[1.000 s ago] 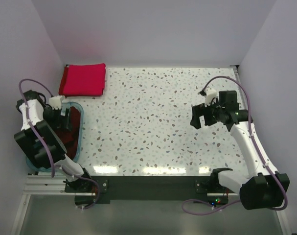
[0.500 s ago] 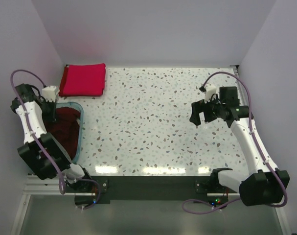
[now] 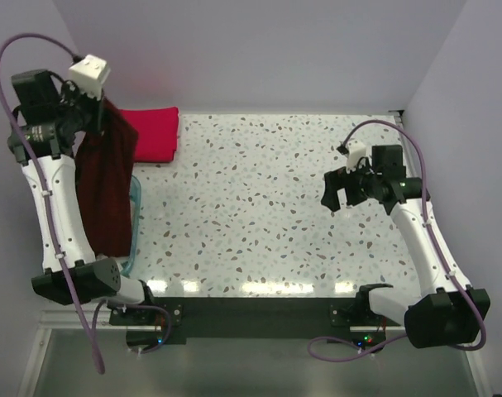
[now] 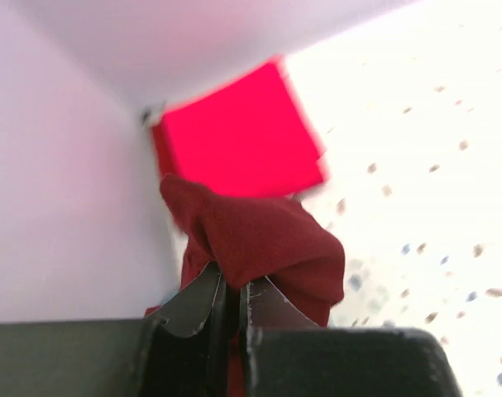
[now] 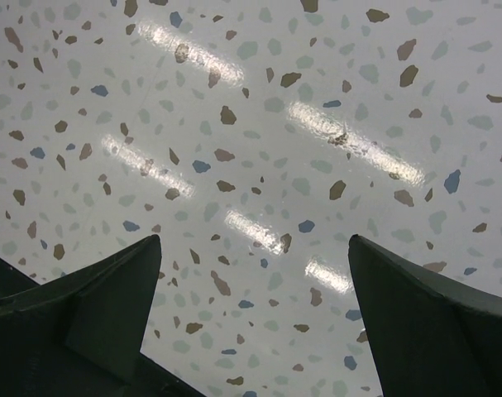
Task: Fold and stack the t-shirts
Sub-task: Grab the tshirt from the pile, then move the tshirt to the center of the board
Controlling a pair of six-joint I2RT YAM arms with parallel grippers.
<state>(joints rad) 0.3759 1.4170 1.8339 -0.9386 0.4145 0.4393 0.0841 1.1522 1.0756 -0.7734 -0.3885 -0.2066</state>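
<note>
The left gripper (image 4: pixel 230 285) has its jaws pressed together on a bunched fold of the maroon t-shirt (image 4: pixel 259 240). The cloth is pinched directly between the fingertips and the rest hangs straight below them as a long drape. The blue tub (image 3: pixel 135 217) lies beneath the jaws, under the lower end of the drape; whether the hem is free of the tub cannot be determined. Beyond the jaws, at the far corner of the table (image 3: pixel 259 198), lies the crimson t-shirt (image 4: pixel 234 141), folded into a flat rectangle. The right gripper (image 5: pixel 251 248) hovers well apart from both, with its jaws spread wide and only bare table between and below them. The step in hand appears to be retrieval of the second shirt for folding. The next move calls for carrying the drape out over open table and laying it flat, probably with the right gripper taking a second corner. Count in view: two t-shirts (one maroon, one crimson), no white ones, one tub.
</note>
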